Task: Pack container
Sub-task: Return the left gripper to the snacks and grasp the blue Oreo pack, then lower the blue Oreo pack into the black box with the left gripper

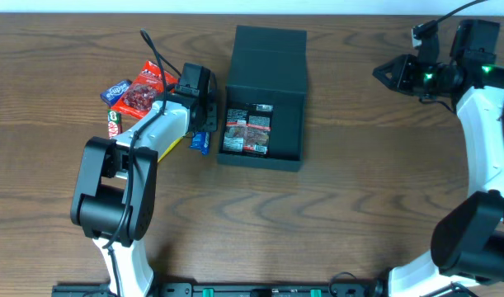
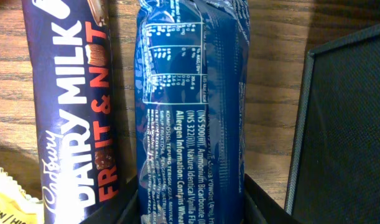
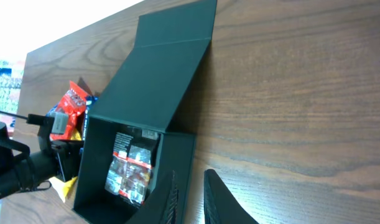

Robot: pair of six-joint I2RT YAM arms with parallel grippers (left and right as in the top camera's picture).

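- left pincer (image 2: 193,194) straddles the blue packet (image 2: 190,93), can't tell if it's gripped
- chocolate bar (image 2: 65,106) right beside one finger could get dragged along

Left arm (image 1: 144,132): white link shells joined by black joint housings; thin black cable (image 1: 157,62) looped above wrist. Right arm (image 1: 485,140): built alike in white and black; green lights (image 1: 431,78) lit at wrist, black cable (image 1: 449,12) attached. Fingers (image 3: 230,199) moulded in black, one ribbed.
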